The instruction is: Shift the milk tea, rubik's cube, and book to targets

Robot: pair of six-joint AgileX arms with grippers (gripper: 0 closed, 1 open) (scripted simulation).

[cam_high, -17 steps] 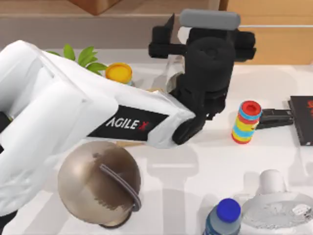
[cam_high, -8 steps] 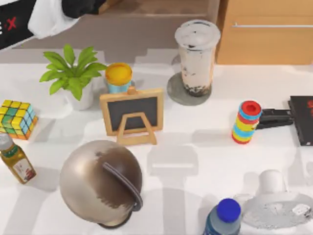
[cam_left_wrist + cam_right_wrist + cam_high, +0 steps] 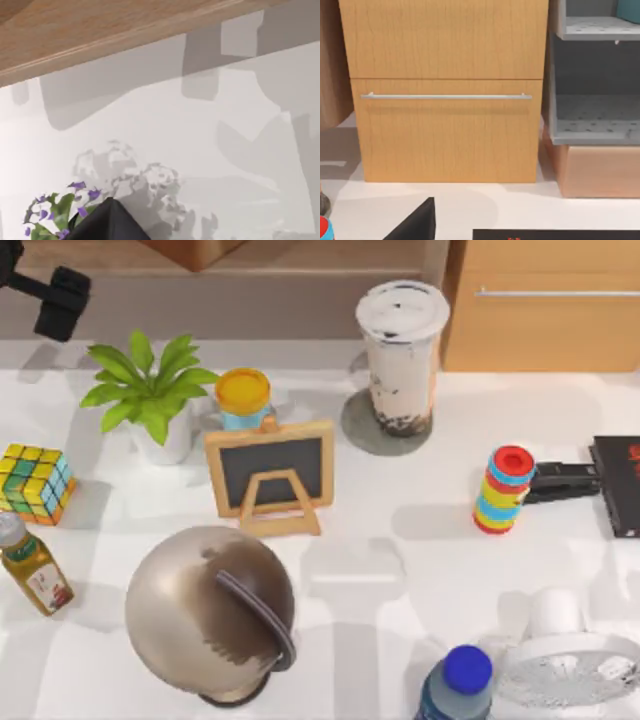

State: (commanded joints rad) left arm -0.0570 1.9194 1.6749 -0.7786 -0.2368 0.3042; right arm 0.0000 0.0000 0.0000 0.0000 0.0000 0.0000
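The milk tea point(image 3: 403, 355), a clear cup with a white lid, stands upright on the grey round disc point(image 3: 362, 432) at the back middle. The rubik's cube point(image 3: 35, 483) sits near the table's left edge. The book, a black slab with red marks point(image 3: 617, 485), lies at the right edge and also appears as the slab point(image 3: 555, 234) in the right wrist view. A teal thing rests on the upper grey shelf. My left gripper point(image 3: 45, 290) is high at the back left corner, far from the cup. A dark part of my right gripper point(image 3: 415, 225) faces the wooden cabinet.
Around the table stand a potted plant point(image 3: 150, 395), yellow-lidded cup point(image 3: 243, 392), chalkboard easel point(image 3: 270, 475), bronze dome point(image 3: 210, 610), ring stack point(image 3: 503, 490), stapler point(image 3: 560, 480), blue-capped bottle point(image 3: 455, 685), white fan point(image 3: 570, 665) and oil bottle point(image 3: 30, 565). A wooden drawer cabinet point(image 3: 540, 305) stands behind.
My left arm has pulled away from the milk tea to the back left corner. The cup stays upright on the grey disc, free of the gripper.
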